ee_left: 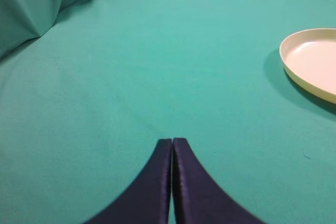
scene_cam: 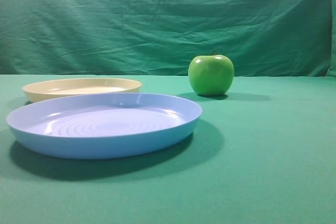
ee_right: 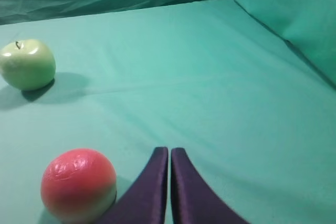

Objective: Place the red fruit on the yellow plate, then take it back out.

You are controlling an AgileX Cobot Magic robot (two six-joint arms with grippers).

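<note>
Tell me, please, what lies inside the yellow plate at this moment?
Nothing shows in the yellow plate: the left wrist view shows its bare inside, though its right part is cut off. The red fruit lies on the green cloth, beside the right gripper.

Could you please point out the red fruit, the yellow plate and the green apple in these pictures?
red fruit (ee_right: 79, 183): right wrist view, middle of its red side.
yellow plate (scene_cam: 79, 92): exterior high view, front of its rim wall.
green apple (scene_cam: 211, 75): exterior high view, middle of its front face.
</note>
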